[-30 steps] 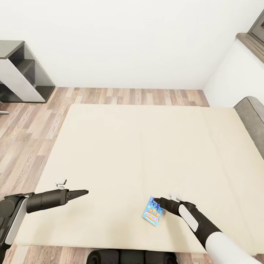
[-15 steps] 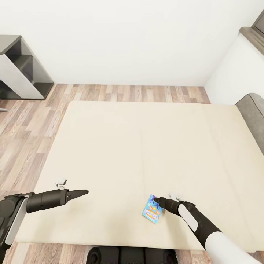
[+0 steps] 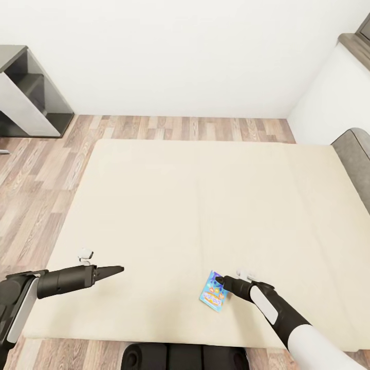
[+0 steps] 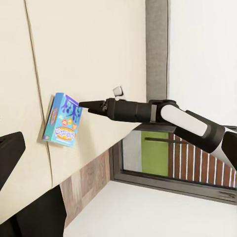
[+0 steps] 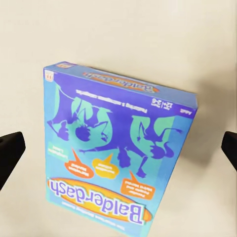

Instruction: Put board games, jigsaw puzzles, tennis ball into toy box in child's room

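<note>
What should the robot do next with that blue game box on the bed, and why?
Probably ease the right gripper down around the blue game box and close. The right wrist view shows its fingertips wide apart on either side of the box, which lies on the bed, not yet gripped.

Bright, even, sharp renders (shadows faint)
</note>
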You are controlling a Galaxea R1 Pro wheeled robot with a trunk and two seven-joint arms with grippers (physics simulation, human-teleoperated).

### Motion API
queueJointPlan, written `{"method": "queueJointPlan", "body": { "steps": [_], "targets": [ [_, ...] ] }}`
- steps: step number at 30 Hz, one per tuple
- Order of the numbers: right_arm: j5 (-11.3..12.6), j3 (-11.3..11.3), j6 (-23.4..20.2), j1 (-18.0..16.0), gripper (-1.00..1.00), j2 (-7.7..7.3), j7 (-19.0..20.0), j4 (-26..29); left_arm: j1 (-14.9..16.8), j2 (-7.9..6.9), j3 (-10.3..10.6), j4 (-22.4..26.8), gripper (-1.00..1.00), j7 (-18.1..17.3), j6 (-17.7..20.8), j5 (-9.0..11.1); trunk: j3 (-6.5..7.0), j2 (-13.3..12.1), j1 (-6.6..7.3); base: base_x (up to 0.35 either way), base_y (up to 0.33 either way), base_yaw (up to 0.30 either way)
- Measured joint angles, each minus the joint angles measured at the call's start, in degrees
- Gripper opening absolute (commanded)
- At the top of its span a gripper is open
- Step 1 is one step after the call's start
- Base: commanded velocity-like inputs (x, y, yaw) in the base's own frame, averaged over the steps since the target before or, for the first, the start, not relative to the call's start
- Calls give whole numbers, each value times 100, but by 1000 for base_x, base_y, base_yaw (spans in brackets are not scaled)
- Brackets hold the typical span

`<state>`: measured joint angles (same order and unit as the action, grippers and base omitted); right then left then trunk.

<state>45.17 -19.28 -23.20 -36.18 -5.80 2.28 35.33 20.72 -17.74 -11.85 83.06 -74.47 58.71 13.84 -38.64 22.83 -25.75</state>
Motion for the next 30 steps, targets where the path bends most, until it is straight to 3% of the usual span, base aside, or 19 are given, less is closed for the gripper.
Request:
{"method": "queueJointPlan", "body": {
  "steps": [20, 30],
  "targets": [
    [10, 6, 7, 0, 100, -11, -26, 4, 0, 0, -1, 0, 100, 0, -2, -1, -5, 0, 0, 0, 0, 0],
    [8, 12, -39, -111, 100, 35, -46, 38, 0, 0, -1, 0, 100, -5, -2, -1, -75, 0, 0, 0, 0, 0]
  ]
}}
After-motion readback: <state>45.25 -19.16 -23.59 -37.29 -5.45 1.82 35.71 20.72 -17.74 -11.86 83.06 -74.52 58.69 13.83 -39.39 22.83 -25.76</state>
